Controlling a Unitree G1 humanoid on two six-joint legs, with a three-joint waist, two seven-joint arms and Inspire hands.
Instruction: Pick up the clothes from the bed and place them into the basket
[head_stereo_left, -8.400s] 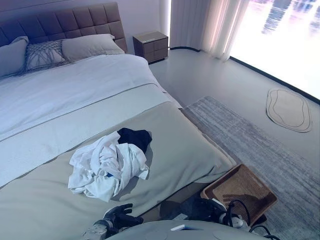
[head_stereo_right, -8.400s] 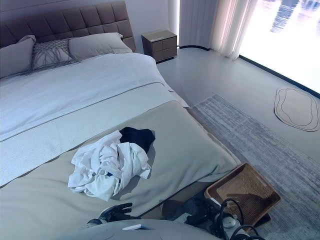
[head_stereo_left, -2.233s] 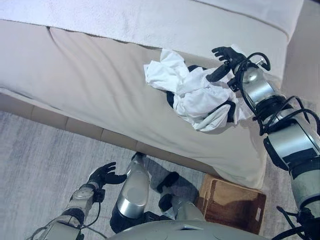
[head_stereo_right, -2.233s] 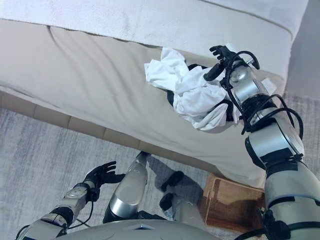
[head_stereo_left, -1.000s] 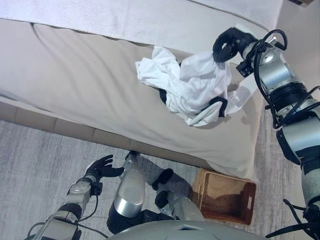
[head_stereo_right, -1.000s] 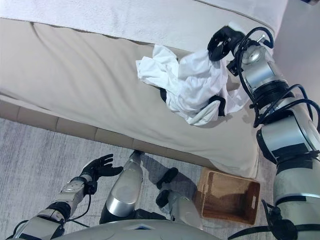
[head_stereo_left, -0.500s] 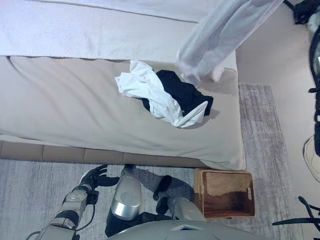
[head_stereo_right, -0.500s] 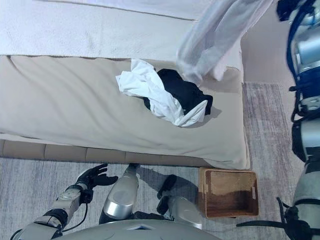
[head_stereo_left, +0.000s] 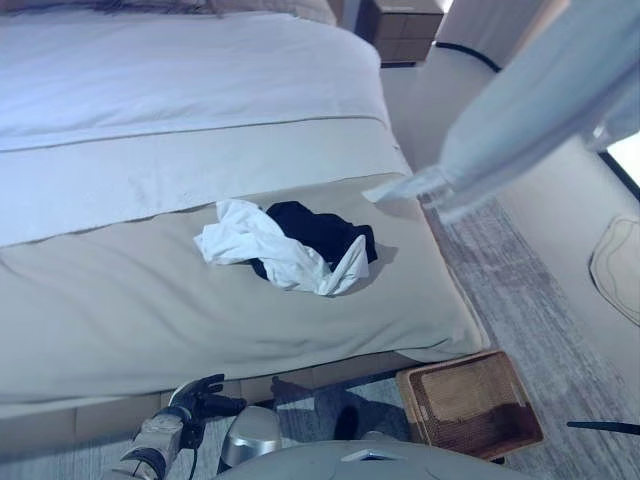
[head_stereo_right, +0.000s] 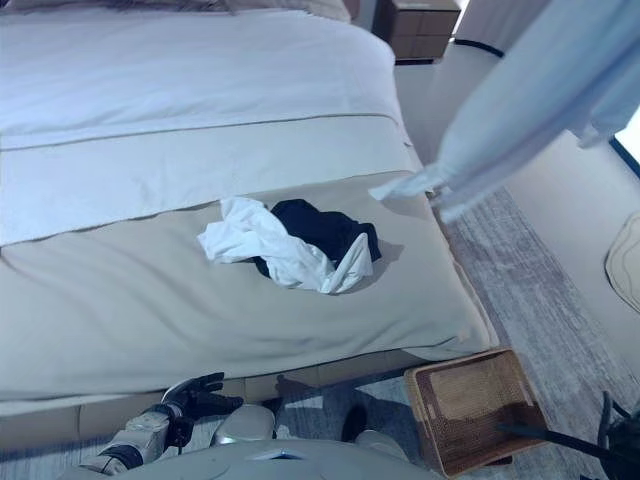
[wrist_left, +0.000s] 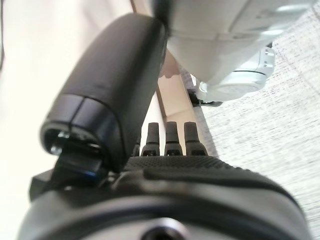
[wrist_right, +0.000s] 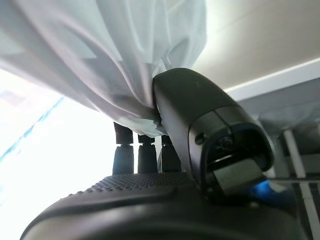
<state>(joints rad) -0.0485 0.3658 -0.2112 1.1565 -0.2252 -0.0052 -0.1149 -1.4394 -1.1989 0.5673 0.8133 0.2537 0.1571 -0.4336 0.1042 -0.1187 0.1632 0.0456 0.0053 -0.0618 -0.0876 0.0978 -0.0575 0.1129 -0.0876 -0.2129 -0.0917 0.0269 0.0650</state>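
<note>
Wide bed (head_stereo_left: 120, 310) with a beige cover over its foot end and white sheets toward the head, grey rug (head_stereo_left: 560, 330) on the floor alongside. Crumpled white garment (head_stereo_left: 262, 250) tangled with a black garment (head_stereo_left: 320, 230) lying on the beige cover, near the bed's right edge. Long pale white shirt (head_stereo_left: 530, 120) hanging in the air beyond that right edge, clear of the bed, lower end trailing just above the cover's corner. Right hand (wrist_right: 200, 145) clamped on that shirt, thumb pressing the cloth against the fingers (wrist_right: 124, 150). Brown woven rectangular basket (head_stereo_left: 468, 405) on the rug by the bed's foot corner, nothing visible inside. Left hand (head_stereo_left: 195, 398) low beside the bed's foot edge, fingers spread, holding nothing.
</note>
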